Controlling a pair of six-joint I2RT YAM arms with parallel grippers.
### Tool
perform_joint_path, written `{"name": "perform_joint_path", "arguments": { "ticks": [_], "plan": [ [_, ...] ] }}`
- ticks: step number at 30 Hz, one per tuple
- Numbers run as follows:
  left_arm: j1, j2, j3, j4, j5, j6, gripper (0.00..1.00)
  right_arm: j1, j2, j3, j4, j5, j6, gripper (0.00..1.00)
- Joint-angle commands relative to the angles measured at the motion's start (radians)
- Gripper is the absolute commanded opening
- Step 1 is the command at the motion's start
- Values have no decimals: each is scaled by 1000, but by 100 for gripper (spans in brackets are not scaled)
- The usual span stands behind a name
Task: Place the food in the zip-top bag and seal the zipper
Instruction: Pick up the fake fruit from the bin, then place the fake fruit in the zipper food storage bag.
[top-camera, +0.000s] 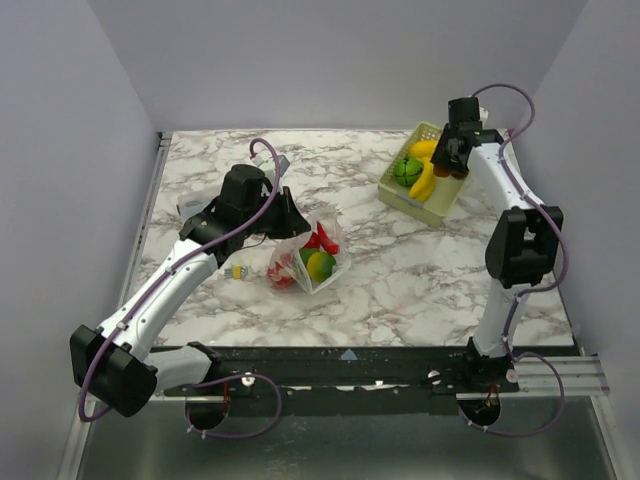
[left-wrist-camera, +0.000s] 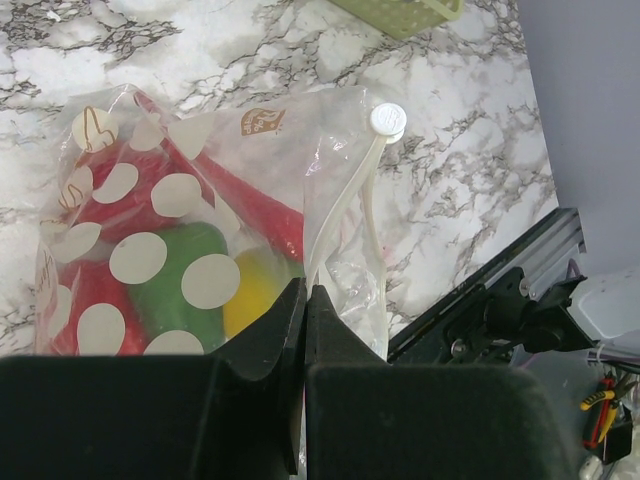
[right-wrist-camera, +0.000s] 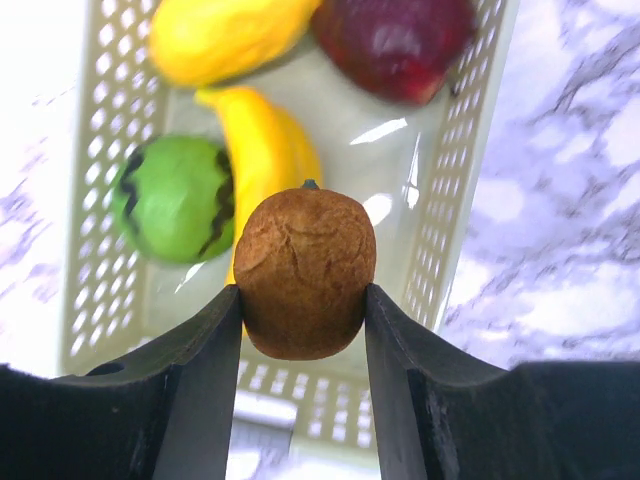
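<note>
**Holding the bag on the left, gripping a brown toy fruit on the right**

Overhead view: a marble tabletop (top-camera: 420, 280) has two arms bolted at its near edge. The left arm reaches to the middle, where the left end effector (top-camera: 290, 222) meets the upper edge of the zip-top bag (top-camera: 308, 256). The bag stands on the tabletop with red, green and yellow toy food (top-camera: 321, 266) inside. A small yellow-and-green piece (top-camera: 238, 271) lies on the tabletop to the left of the bag. At the far right sits a pale-green lattice basket (top-camera: 408, 203) holding a banana (top-camera: 425, 182) and a round green toy (top-camera: 405, 171). The right end effector (top-camera: 448, 167) hangs over the basket's right half.

Left wrist view: the two black fingers are pressed together with no gap, pinching the bag's thin film at its edge. The bag is clear with white dots, and red, green and yellow pieces show through it. The zipper (left-wrist-camera: 350, 215), a pale strip ending in a round white tab, runs from the fingers toward the upper right. I cannot tell whether it is sealed.

Right wrist view: the fingers stand partway apart, clamped on either side of a brown toy fruit (right-wrist-camera: 305, 265) held above the basket's floor. Below it lie the banana and the green toy, which has dark stripes. Farther off are a yellow piece (right-wrist-camera: 225, 35) and a dark red piece (right-wrist-camera: 395, 40).
</note>
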Motion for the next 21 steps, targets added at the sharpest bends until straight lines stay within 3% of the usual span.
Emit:
{"name": "perform_joint_path", "arguments": {
  "ticks": [1, 6, 12, 14, 17, 21],
  "plan": [
    [1, 0, -6, 19, 22, -4, 0, 4, -251, -259, 125, -285, 68, 10],
    [4, 2, -3, 17, 22, -4, 0, 18, -535, -612, 294, -579, 126, 9],
    [12, 8, 0, 12, 27, -4, 0, 42, -826, -934, 533, -1088, 254, 8],
    [15, 13, 3, 10, 31, -5, 0, 79, -914, -1015, 624, -1165, 313, 9],
    [18, 17, 5, 8, 37, -7, 0, 190, -1026, -1072, 683, -1151, 346, 9],
    [21, 20, 6, 9, 45, -10, 0, 405, -1053, -1082, 692, -967, 371, 9]
  ]
}}
